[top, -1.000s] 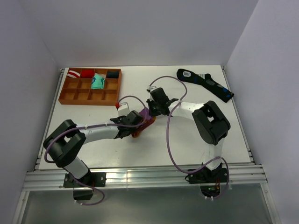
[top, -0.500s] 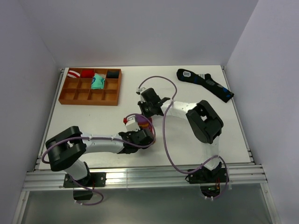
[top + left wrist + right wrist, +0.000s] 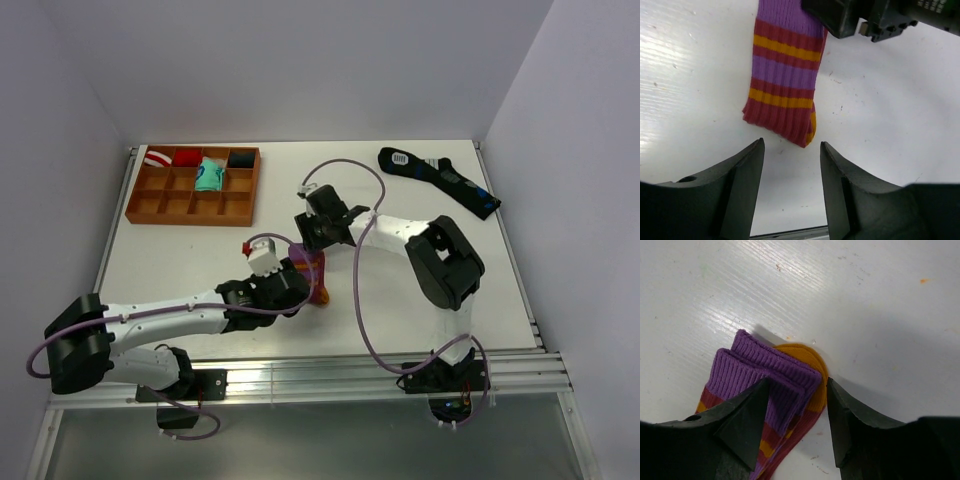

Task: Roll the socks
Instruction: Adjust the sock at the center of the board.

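Nearest me, the left gripper [image 3: 791, 155] hangs open over the table [image 3: 200, 260], nothing between its jaws, just short of the socks [image 3: 785, 75], which lie flat mid-table. At their far end the right gripper [image 3: 797, 386] stands open astride the purple cuff. Beyond: wooden tray [image 3: 190, 221] far left, black sock [image 3: 440, 178] far right.

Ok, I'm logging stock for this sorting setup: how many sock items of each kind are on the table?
Rolled bundles in the wooden tray: 4 (striped, red, teal, dark)
Maroon-and-purple sock, lying flat: 1 (it may be layered; cannot tell)
Long black sock: 1
Total: 6
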Action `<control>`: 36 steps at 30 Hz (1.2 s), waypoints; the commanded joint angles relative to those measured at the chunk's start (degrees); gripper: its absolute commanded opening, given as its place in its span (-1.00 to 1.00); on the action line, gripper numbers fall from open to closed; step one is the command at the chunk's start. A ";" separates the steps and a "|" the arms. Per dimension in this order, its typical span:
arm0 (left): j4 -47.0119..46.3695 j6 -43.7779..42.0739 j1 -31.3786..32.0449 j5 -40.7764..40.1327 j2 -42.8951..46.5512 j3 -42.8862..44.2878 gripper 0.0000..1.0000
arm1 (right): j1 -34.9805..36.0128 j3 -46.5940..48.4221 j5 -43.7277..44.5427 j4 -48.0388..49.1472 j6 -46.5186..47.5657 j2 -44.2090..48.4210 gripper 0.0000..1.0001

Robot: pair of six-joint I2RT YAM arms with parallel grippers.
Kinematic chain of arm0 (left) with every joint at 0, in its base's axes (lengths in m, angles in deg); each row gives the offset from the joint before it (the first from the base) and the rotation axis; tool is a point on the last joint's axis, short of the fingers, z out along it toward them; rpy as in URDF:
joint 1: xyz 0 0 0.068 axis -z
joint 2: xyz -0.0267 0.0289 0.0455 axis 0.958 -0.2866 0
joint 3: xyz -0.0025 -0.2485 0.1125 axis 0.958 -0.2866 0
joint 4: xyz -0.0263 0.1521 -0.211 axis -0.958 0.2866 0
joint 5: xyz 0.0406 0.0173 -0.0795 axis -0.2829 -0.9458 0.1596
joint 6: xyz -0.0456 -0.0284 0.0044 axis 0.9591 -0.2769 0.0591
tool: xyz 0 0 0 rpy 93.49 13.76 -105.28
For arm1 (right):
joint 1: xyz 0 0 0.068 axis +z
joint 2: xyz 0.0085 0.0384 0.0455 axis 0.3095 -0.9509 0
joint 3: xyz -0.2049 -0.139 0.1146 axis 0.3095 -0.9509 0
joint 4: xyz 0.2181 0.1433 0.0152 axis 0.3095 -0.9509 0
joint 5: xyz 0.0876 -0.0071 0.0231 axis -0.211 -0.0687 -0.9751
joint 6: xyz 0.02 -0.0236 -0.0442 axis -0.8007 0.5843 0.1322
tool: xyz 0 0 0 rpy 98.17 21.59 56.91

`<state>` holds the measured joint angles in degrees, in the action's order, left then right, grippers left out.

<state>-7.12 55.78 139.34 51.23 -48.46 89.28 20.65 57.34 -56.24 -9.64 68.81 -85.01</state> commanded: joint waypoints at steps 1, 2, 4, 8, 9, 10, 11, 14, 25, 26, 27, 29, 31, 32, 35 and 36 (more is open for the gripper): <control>3.10 -1.76 0.01 -4.66 2.05 -0.19 0.09 | -0.71 0.29 1.91 -1.74 -1.22 5.87 0.15; 2.05 -3.42 -0.69 -4.66 2.23 -0.80 0.09 | -0.71 -0.06 2.52 -1.57 -1.40 6.49 0.18; -0.59 -4.84 -2.00 -3.61 1.97 -1.25 0.08 | -0.88 -0.94 2.61 -1.13 -2.45 8.94 0.19; -4.73 -7.30 -7.88 -1.06 -0.04 -1.95 0.06 | -1.41 -6.20 3.83 1.85 -3.95 13.79 0.25; -4.03 -6.96 -9.12 -0.62 -0.66 -1.52 0.06 | -1.41 -7.17 3.84 2.03 -4.39 14.66 0.23; -3.77 -7.13 -10.35 -0.01 -2.06 -1.25 0.04 | -1.50 -8.75 3.75 2.21 -5.61 15.98 0.20; -4.63 -8.09 -12.45 0.17 -2.33 -1.60 0.04 | -1.50 -9.64 3.84 2.38 -6.40 16.34 0.18; -8.59 -9.76 -15.71 1.93 -3.47 -1.96 0.01 | -1.41 -12.19 9.87 1.69 -10.62 16.96 -0.29; -5.17 -10.21 -20.12 2.28 -17.71 7.63 -0.46 | -0.71 -9.83 13.32 -2.35 -17.83 10.20 -0.91; -5.52 -10.29 -20.64 2.63 -18.32 7.97 -0.47 | -0.71 -9.47 13.42 -3.32 -17.93 9.67 -0.92; -5.44 -10.21 -20.82 3.16 -18.94 8.24 -0.47 | -0.79 -9.30 13.16 -3.41 -17.93 8.88 -0.92; -5.61 -10.38 -21.17 3.25 -20.70 9.03 -0.49 | -0.62 -9.21 12.81 -3.07 -17.93 8.26 -0.93; -6.31 -10.56 -21.26 3.60 -21.84 9.30 -0.48 | -0.27 -8.77 12.89 -3.06 -18.19 7.47 -0.93; -6.31 -10.65 -21.52 3.78 -22.19 9.73 -0.48 | -0.18 -8.42 13.16 -3.67 -18.28 6.86 -0.93; -6.05 -11.00 -21.61 4.04 -23.95 11.48 -0.49 | 0.00 -7.97 12.54 -3.07 -18.02 5.62 -0.94; -6.05 -11.17 -21.61 4.22 -24.39 11.93 -0.49 | 0.17 -8.06 12.46 -2.80 -18.10 5.45 -0.94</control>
<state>-12.00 45.59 117.92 54.58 -71.79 97.82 20.10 47.11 -44.90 -12.78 51.35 -79.09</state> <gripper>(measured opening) 0.258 0.035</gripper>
